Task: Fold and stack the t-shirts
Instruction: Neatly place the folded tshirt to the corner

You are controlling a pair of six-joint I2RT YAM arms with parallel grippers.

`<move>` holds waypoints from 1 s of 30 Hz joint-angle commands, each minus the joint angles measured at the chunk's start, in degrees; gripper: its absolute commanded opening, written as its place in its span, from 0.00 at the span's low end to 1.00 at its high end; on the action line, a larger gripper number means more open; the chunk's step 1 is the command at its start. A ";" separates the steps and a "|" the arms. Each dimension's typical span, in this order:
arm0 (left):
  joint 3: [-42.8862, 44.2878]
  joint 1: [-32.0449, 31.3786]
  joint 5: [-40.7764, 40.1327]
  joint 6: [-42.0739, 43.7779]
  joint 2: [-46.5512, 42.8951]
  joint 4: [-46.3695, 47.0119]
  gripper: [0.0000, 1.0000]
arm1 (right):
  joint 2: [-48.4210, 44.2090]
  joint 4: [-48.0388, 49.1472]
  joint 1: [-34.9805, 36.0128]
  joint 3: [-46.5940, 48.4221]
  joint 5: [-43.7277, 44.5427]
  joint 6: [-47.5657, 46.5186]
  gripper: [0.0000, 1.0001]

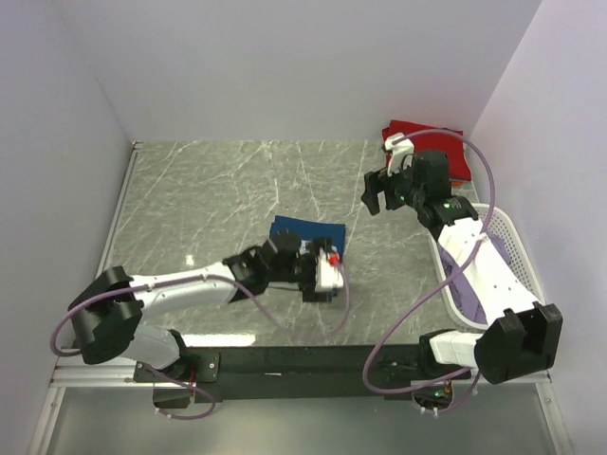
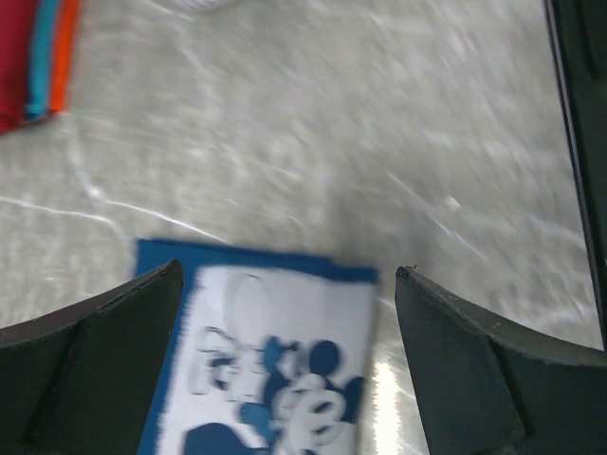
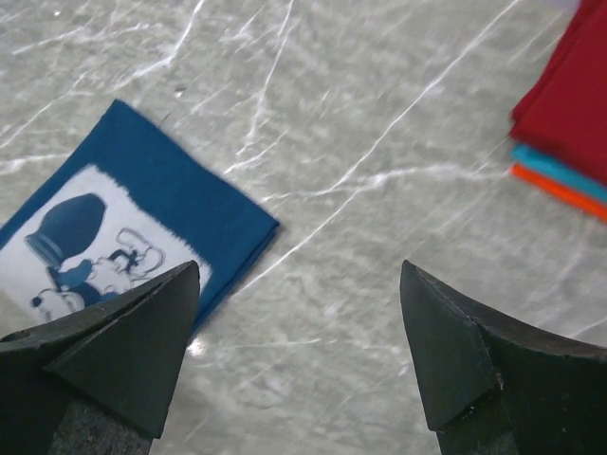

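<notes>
A folded blue t-shirt (image 1: 302, 233) with a white printed panel lies flat near the middle of the marble table. My left gripper (image 1: 321, 275) hovers over its near edge, open, with the shirt (image 2: 270, 365) showing between the two dark fingers and nothing held. A stack of folded shirts (image 1: 438, 142), red on top with teal and orange edges (image 3: 561, 152), sits at the back right corner. My right gripper (image 1: 377, 192) hangs open above bare table between the blue shirt (image 3: 133, 237) and that stack (image 2: 33, 57).
A white laundry basket (image 1: 493, 242) with purple cloth inside stands along the right wall under the right arm. White walls close in the table on the left, back and right. A black rail (image 1: 285, 360) runs along the near edge.
</notes>
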 commanded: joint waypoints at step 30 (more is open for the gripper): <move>-9.77 -9.50 -16.05 8.86 20.05 20.69 0.36 | 1.69 14.00 -7.63 -25.77 -19.05 33.62 0.82</move>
